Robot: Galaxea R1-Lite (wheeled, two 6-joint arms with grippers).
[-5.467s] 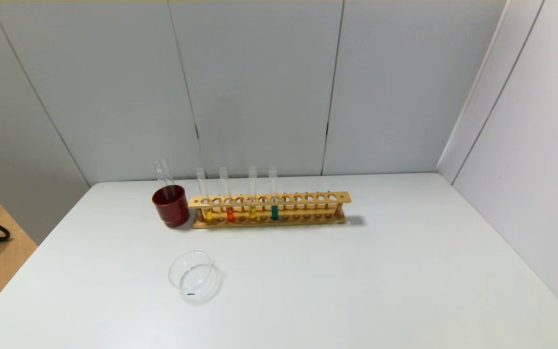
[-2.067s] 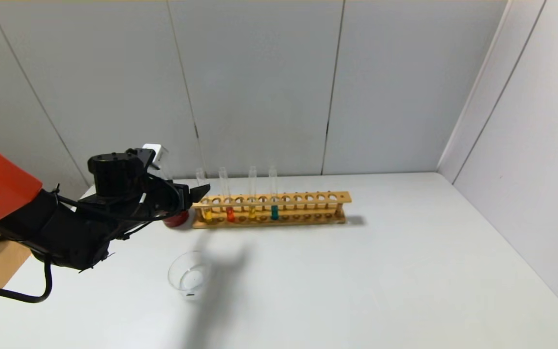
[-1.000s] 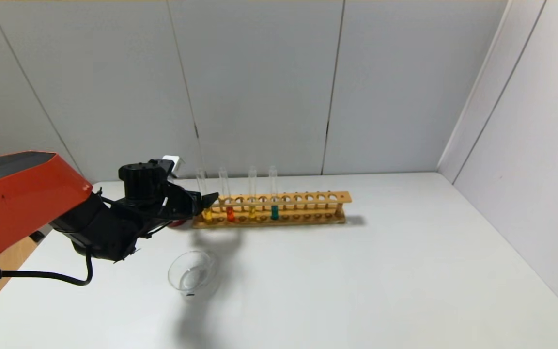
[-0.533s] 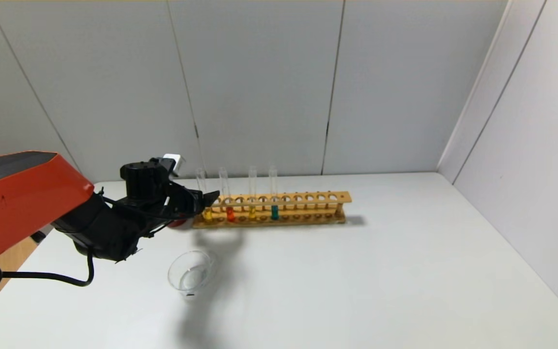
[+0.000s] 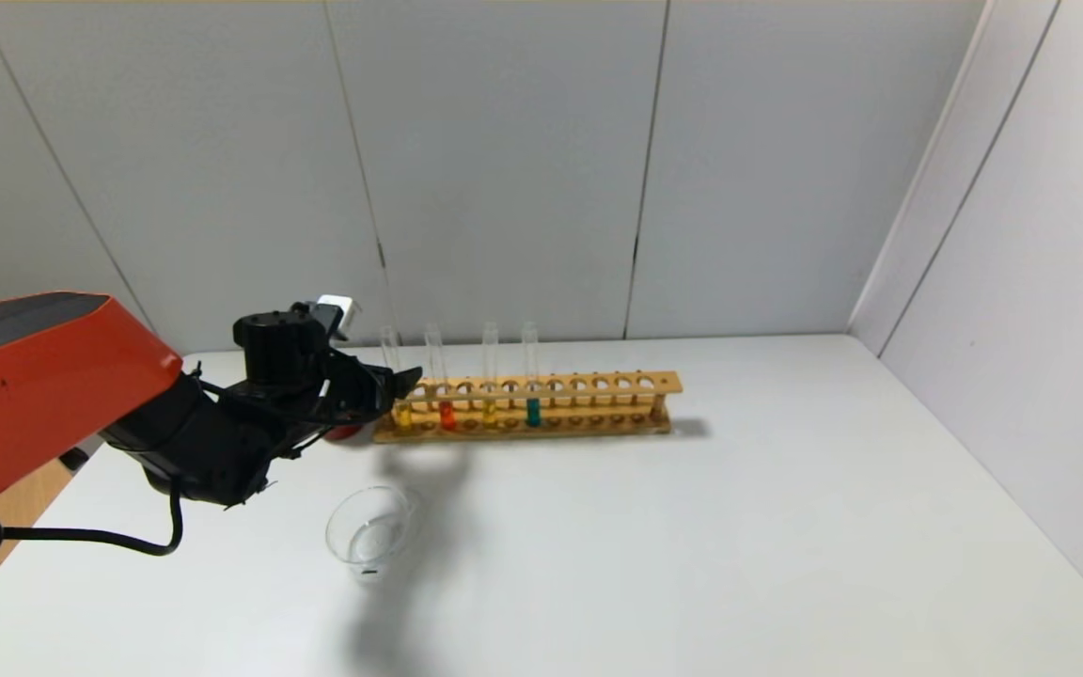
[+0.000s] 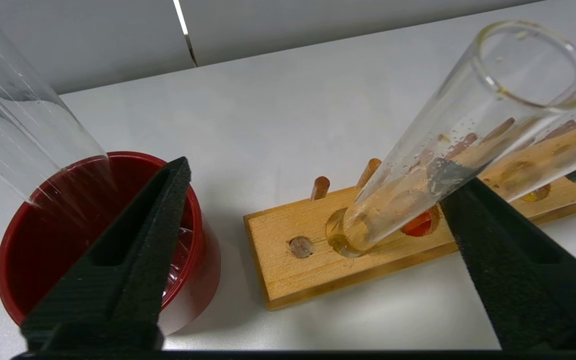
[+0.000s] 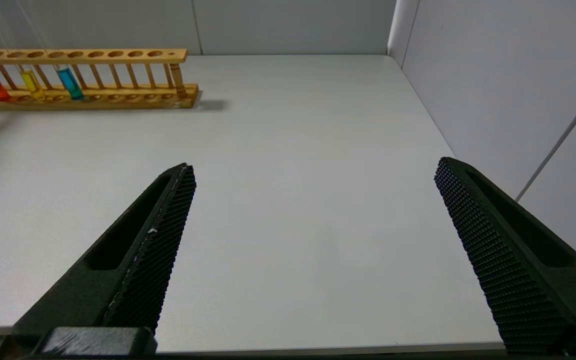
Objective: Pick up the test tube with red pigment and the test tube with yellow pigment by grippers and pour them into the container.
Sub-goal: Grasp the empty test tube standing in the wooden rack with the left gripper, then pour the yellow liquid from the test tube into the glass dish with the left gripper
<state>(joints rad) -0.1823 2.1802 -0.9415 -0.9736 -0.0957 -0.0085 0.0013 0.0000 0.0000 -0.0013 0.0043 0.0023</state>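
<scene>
Four test tubes [image 5: 490, 374] stand in one rack [image 5: 598, 404]; one red cup [image 6: 93, 240], one glass dish [image 5: 370, 538].

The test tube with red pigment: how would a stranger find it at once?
Find the long wooden rack at the table's far side. Four slim clear glass tubes stand at its left end; the one with red-orange liquid is second from the left, between two yellow ones.

The cup [image 5: 346, 432] stands left of the rack [image 5: 598, 406], container [image 5: 370, 536] in front.
</scene>
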